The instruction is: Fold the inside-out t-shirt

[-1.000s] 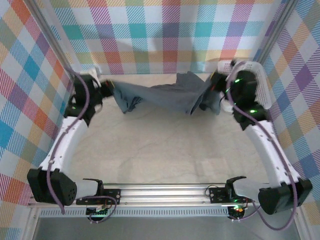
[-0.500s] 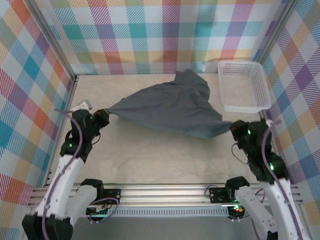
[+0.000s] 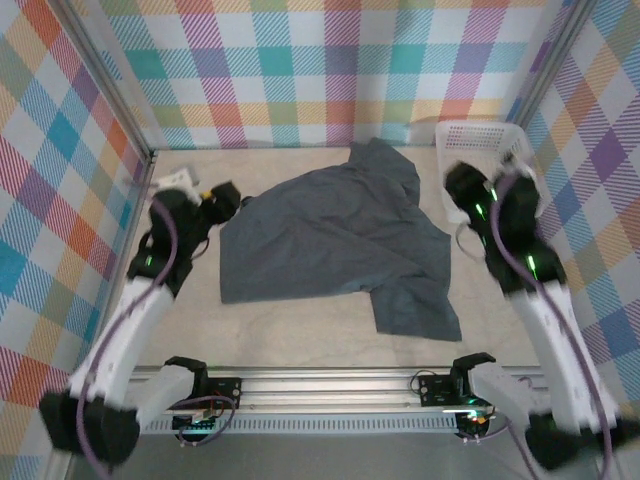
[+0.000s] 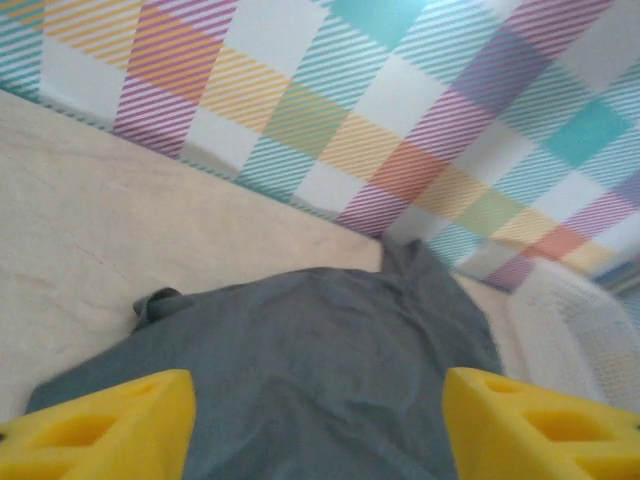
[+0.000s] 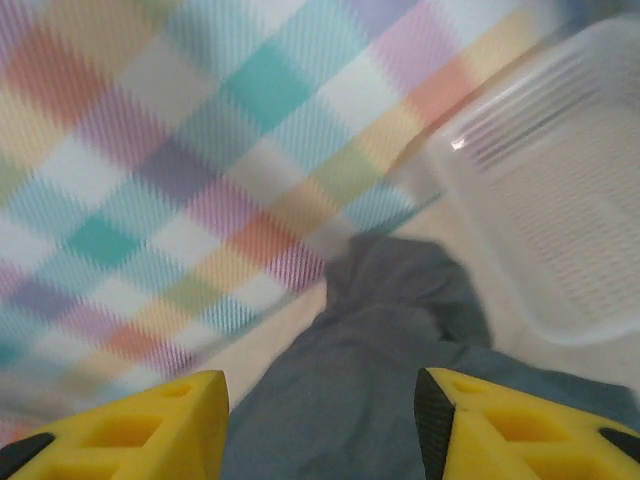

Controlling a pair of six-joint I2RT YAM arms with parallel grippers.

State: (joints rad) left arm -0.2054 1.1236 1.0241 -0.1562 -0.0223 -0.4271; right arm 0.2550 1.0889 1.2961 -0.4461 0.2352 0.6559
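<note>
Table [image 3: 300, 320] bearing the inside-out t-shirt [image 3: 330, 235], spread roughly flat at centre, one flap trailing near-right, its far tip beside the white mesh basket [image 3: 470, 127] at far right. Left gripper [image 3: 222, 195] and right gripper [image 3: 460, 190] flank the cloth, jaws parted, grasping nothing. Judged step: spreading complete, folding not begun; next, pinch two edge points and carry them across.

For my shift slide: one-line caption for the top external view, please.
Dark slate blue-grey cloth t-shirt lies spread on the beige table, white plastic mesh basket at far right.
</note>
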